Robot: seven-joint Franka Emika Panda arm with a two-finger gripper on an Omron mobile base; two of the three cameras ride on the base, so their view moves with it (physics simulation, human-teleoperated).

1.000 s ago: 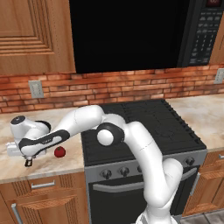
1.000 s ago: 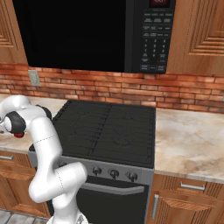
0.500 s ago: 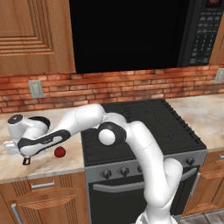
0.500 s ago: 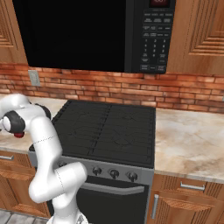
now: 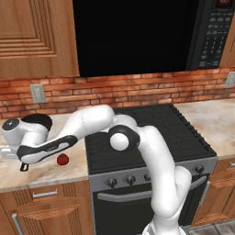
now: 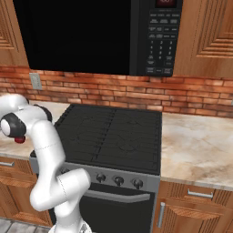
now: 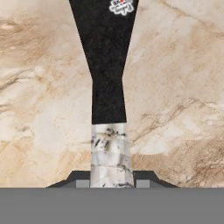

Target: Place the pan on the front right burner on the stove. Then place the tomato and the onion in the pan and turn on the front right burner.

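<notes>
The black pan is lifted over the counter left of the stove, mostly hidden behind my white hand. In the hand view its long handle runs up from the bottom, black above and silvery-white below. My gripper is shut on that silvery stretch, a dark fingertip on each side. In the left base view the gripper points down near the counter's front edge. The red tomato lies just right of it, and it also peeks out under my arm. The front right burner is bare. The onion is hidden.
A brick wall with an outlet backs the counter. A black microwave hangs above the stove. Dark knobs line the stove front. More beige counter lies to the stove's right.
</notes>
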